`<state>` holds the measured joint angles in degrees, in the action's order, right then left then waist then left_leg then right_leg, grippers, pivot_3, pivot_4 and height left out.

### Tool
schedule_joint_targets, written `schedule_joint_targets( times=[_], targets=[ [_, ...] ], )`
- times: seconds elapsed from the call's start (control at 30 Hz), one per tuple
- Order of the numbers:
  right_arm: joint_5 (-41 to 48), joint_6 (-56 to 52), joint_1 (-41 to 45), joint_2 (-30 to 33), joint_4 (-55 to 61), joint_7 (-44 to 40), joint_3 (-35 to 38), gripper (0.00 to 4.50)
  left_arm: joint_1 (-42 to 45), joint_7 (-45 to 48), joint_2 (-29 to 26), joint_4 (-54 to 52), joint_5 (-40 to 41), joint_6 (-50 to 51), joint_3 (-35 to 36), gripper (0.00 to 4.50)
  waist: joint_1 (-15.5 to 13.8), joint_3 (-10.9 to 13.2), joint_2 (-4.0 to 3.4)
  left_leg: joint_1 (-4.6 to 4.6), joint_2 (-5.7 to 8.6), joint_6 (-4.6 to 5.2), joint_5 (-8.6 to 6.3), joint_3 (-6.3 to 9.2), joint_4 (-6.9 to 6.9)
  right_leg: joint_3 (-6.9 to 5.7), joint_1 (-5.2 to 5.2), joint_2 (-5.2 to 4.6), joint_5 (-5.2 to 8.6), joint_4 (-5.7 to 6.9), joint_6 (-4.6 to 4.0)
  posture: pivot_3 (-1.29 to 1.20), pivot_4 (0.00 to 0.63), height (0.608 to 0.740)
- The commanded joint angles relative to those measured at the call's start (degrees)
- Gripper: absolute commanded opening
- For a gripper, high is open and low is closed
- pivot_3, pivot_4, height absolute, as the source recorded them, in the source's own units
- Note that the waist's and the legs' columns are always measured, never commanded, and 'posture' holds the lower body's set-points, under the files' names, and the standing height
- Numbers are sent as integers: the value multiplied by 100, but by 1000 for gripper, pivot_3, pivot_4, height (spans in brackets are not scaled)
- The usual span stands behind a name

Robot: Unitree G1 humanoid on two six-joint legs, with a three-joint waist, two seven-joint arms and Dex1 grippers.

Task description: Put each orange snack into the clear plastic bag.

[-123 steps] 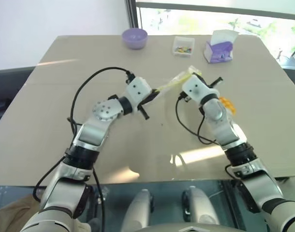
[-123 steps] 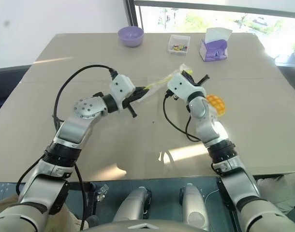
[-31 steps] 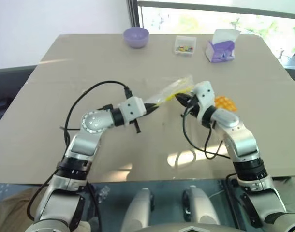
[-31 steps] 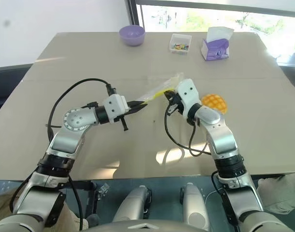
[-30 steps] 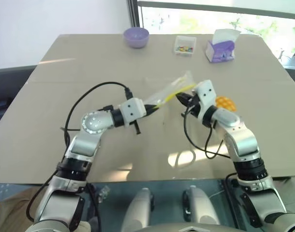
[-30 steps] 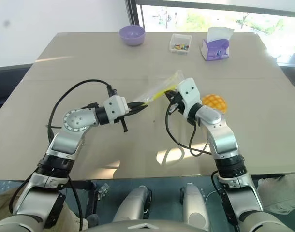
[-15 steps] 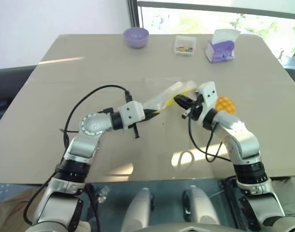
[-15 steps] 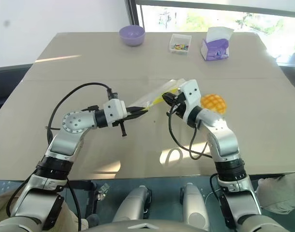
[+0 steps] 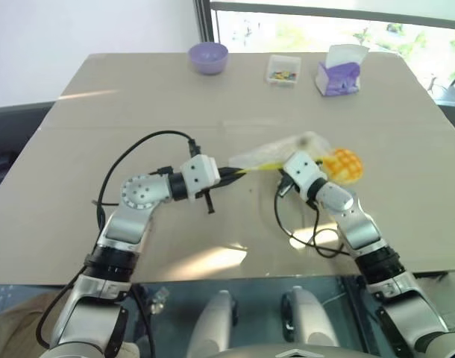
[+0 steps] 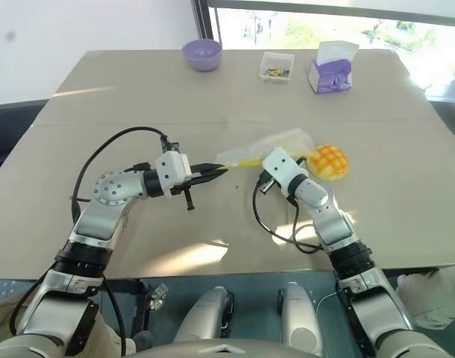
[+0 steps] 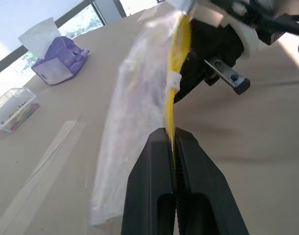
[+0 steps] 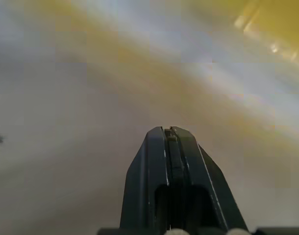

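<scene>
Orange snack (image 10: 327, 161), round with a criss-cross top, sits on our desk (image 10: 212, 104) just beyond and to the right of our right claw (image 9: 281, 166), close beside its white housing but apart from the fingers. In the eye views the clear plastic bag (image 9: 276, 153) stretches between our two claws above the desk, its yellow zip strip running from our left claw (image 10: 221, 168) toward the right one, with its far end lying against the snack. A purple bowl (image 9: 209, 57), a small clear box (image 9: 283, 70) and a purple tissue box (image 9: 338, 77) stand well apart at the far edge. In the left wrist view our left fingers (image 11: 154, 196) are pinched tight on the zip strip. In the right wrist view our right fingers (image 12: 154, 171) are pressed together; we cannot tell there whether film lies between them.
</scene>
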<state>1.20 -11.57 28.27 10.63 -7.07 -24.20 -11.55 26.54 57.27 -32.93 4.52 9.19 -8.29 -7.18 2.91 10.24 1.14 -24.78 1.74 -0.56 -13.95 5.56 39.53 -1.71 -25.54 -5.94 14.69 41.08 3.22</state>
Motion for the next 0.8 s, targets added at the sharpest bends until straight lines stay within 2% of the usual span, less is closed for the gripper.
schedule_joint_targets(
  times=[0.03,0.2,0.4,0.57,0.8],
  targets=[
    [546,-209,-24,-86,504,-198,342,83,93,-65,-20,-12,46,-46,150,0,-13,0,0,-1,1,0,0,1,0,0,0,-1,0,0,0,0,150,666],
    [389,-434,-325,604,962,-818,49,83,202,-271,-33,117,-61,82,190,0,-68,-1,1,-1,7,1,-1,2,2,-2,4,-3,0,-4,1,0,150,666],
    [870,-973,-880,1196,2011,-1254,366,83,387,-474,-27,263,-207,131,175,0,-25,-1,1,0,4,2,-1,0,2,0,1,-2,0,1,1,0,150,666],
    [1285,-1205,-1000,1103,2435,-1137,677,83,494,-481,27,355,-250,96,121,0,-36,-1,2,3,1,2,-1,2,2,-1,2,-1,0,2,1,0,150,666],
    [1483,-1141,-859,913,2298,-1059,762,83,538,-474,70,343,-270,113,76,0,-44,-1,2,2,4,2,-1,0,3,0,4,-3,0,1,1,0,150,666]
  ],
)
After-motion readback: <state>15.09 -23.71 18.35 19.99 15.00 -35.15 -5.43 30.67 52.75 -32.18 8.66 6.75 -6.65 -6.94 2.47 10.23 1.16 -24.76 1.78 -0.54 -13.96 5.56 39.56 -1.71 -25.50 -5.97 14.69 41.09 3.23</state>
